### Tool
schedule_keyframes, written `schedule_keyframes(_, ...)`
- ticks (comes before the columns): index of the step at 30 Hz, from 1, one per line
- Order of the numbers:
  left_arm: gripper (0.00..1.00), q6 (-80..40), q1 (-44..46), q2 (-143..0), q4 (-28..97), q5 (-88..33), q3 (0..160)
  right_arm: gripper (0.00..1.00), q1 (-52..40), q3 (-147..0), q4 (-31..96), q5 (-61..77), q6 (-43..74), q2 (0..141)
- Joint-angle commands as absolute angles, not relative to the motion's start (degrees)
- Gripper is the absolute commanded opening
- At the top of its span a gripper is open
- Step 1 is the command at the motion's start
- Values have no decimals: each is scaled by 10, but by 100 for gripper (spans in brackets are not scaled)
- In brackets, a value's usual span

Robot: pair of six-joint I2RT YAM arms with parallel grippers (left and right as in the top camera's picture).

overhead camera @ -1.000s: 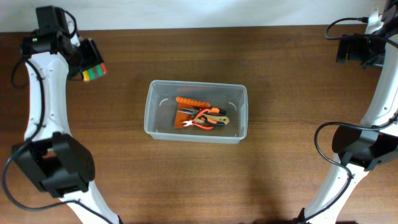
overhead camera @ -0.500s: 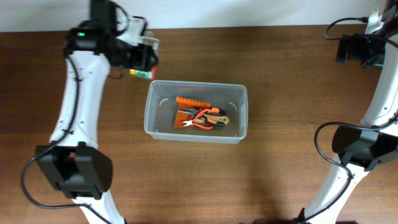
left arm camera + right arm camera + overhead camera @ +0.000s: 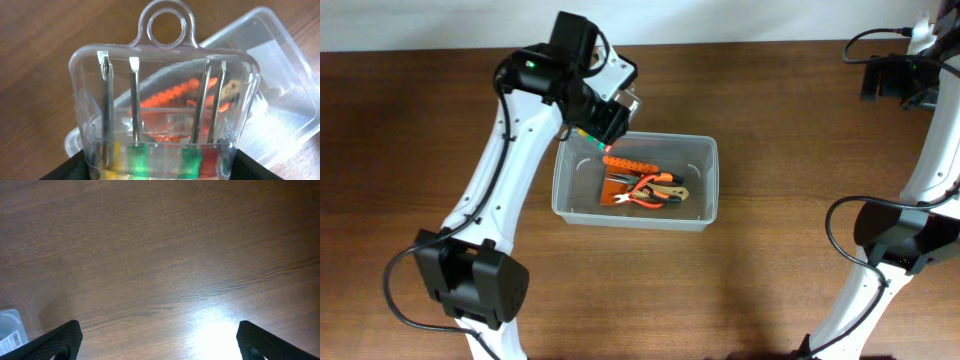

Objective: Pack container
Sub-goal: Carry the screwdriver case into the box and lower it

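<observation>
Now, the left hand [image 3: 160,169] is clamped on the coloured-handle end of the screwdriver case [image 3: 165,100], its hanging loop pointing away. Just beyond and below lies the container [image 3: 282,85], mid-table [image 3: 800,300]. The case hovers over the container's far-left corner (not yet fully inside the rim, I judge). Best to bring it over the bare floor left of the pliers [image 3: 650,193], lower it flat, and let go low so it cannot clip the rim. Far off, the right hand [image 3: 159,342] hangs with fingers apart, empty.
</observation>
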State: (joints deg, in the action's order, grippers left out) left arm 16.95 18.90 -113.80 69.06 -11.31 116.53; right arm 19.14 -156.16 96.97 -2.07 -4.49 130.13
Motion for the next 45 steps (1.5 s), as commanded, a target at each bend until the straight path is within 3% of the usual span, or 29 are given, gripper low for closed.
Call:
schedule_keyframes(1,52,172,198,-1129,691,-96,1129,99,192,-1567,973,-18,-40,1288)
schedule_keyframes(11,49,95,201,-1129,641,-96,986,99,192,-1567,973,-18,-40,1288)
schedule_keyframes(19,45,-40,201,-1129,619,-70,957,99,192,-1567,973,-18,-40,1288)
schedule_keyframes(40,45,-62,209,-1129,576,-62,890,99,192,-1567,973,-18,-40,1288)
schedule_keyframes(42,46,-62,212,-1129,574,-61,886,99,192,-1567,973,-18,-40,1288)
schedule_keyframes(45,63,-62,213,-1129,571,-62,884,99,192,-1567,973,-18,-40,1288)
